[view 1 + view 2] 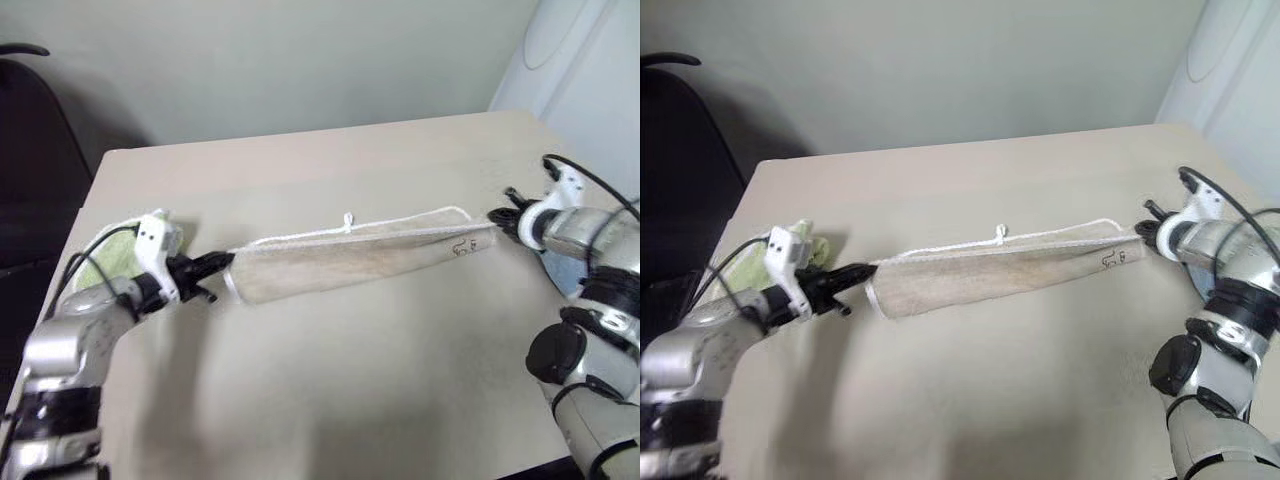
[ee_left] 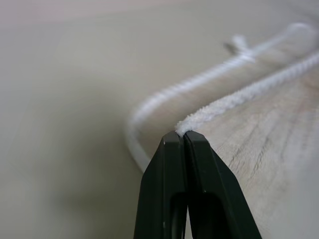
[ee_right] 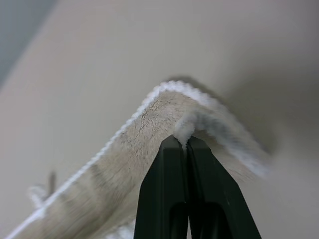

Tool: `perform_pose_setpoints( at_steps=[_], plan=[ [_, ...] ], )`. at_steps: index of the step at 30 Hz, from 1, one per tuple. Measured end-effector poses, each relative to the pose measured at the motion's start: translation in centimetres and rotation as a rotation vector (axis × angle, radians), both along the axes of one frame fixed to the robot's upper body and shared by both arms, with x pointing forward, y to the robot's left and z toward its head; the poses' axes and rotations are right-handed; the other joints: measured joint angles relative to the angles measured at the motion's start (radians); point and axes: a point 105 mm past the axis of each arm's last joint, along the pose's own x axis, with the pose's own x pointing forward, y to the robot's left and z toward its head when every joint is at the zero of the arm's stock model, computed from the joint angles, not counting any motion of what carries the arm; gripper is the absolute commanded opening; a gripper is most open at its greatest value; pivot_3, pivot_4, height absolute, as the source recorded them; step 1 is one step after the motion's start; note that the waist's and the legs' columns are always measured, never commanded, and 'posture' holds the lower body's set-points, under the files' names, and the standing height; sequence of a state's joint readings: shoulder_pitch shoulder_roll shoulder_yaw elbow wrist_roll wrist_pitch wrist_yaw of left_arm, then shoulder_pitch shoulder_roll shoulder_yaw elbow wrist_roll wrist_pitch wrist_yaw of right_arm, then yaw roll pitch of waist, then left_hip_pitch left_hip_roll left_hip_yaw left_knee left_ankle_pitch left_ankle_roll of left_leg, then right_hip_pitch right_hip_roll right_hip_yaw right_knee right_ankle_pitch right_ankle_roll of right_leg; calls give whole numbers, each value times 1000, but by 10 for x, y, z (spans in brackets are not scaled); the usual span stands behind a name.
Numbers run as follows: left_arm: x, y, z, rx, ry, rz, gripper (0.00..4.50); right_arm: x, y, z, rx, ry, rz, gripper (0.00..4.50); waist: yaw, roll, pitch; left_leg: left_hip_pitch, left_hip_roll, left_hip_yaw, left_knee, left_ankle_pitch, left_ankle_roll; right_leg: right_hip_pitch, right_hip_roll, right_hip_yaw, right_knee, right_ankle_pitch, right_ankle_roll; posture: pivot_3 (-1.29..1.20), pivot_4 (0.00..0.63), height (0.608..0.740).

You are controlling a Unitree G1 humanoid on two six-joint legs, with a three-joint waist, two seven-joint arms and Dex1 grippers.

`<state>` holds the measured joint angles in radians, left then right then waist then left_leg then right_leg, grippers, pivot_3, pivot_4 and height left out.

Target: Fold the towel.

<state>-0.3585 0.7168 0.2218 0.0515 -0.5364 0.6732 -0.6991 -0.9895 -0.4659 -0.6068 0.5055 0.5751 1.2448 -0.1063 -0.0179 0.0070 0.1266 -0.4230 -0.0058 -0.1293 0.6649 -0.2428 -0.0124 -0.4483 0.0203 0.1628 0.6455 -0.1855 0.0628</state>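
The beige towel [image 1: 350, 262] with a thin white corded edge hangs stretched between my two grippers, low over the tan table [image 1: 330, 390], doubled over lengthwise. My left gripper [image 1: 212, 268] is shut on its left corner; in the left wrist view the black fingers [image 2: 185, 144] pinch the white cord. At the far right, my right gripper [image 1: 502, 218] is shut on the other corner, and its wrist view has the fingertips [image 3: 182, 142] clamped on the terry edge of the towel [image 3: 124, 169]. A small white loop [image 1: 348, 222] sticks up from the towel's upper edge.
A light green folded towel [image 1: 112, 262] lies on the table behind my left gripper near the left edge. A dark chair [image 1: 35, 150] stands beyond the table's left side. A white appliance [image 1: 580, 60] rises at the back right.
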Motion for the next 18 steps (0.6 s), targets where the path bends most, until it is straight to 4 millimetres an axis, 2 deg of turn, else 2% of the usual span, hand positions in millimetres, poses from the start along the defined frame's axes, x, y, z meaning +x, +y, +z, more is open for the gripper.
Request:
perform_pose_setpoints(
  at_steps=[2,5,8,12,14,18],
  plan=[
    [10,3,-9,51,23,21,1046,12,-1,-10,-16,8,-19,0,-1,0,0,-1,0,0,-1,0,0,-1,0,0,-1,0,0,0,150,735],
    [15,9,-28,66,80,52,2130,21,-4,-26,-43,18,-31,721,-3,0,0,-3,0,0,-1,0,0,-3,0,0,-2,-1,1,0,150,735],
    [18,9,-30,49,73,60,3141,26,-1,-31,-58,-9,-10,1688,-3,0,0,-7,0,0,-1,1,-1,-6,-1,0,-1,0,1,0,150,735],
    [19,11,-31,62,64,69,4500,30,-1,-22,-69,-75,19,3134,-5,0,0,-6,0,1,1,1,-1,-4,-1,0,-1,0,0,0,150,735],
    [16,14,-34,63,67,80,4500,32,2,-9,-91,-140,44,3805,-8,0,0,-4,0,1,1,2,-1,-3,-1,0,0,1,-1,0,150,735],
    [14,20,-38,76,54,125,4500,29,-7,28,-231,-316,59,3805,-18,0,0,2,1,2,0,1,-1,3,0,0,0,0,-2,0,150,735]
  ],
)
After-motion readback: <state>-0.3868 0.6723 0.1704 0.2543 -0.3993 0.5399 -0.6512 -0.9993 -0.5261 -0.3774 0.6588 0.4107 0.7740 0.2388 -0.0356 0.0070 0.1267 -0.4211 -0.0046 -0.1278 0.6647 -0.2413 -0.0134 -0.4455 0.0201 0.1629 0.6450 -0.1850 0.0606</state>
